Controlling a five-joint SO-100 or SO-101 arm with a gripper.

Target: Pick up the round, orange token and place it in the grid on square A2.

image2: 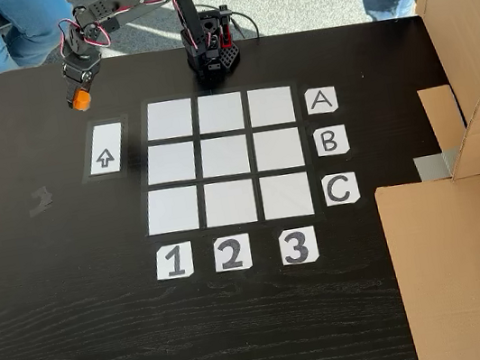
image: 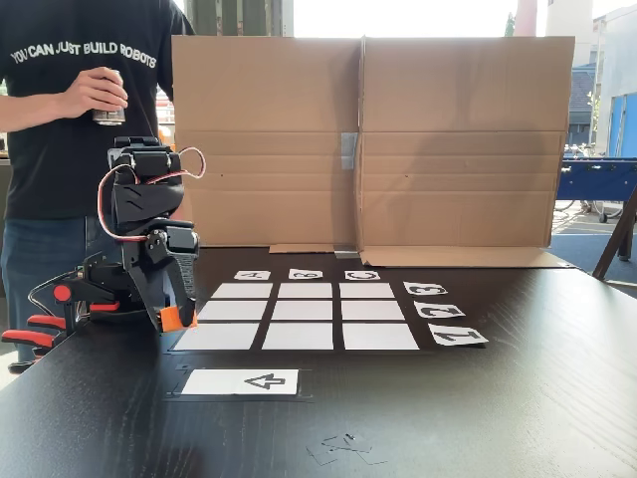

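The orange token [image: 171, 319] [image2: 79, 100] sits between the fingers of my gripper [image: 177, 321] [image2: 79, 101], which points down and is shut on it. It is held clear of the table. The token is off the grid [image: 298, 312] [image2: 228, 159], just left of its near-left corner in a fixed view [image: 171, 319]. Seen from above, the token lies beyond the arrow card. Square A2 [image: 232, 310] [image2: 220, 113] is bare white paper, the middle cell of the row by card A [image2: 322, 100], in line with card 2 [image2: 231, 252].
A white arrow card [image: 242, 381] [image2: 105, 149] lies beside the grid. A cardboard wall [image: 363, 139] [image2: 460, 273] stands past the letter cards. A person [image: 70, 110] holding a can stands behind the arm. Red-orange clamp handles [image: 30, 339] stick out at the table edge.
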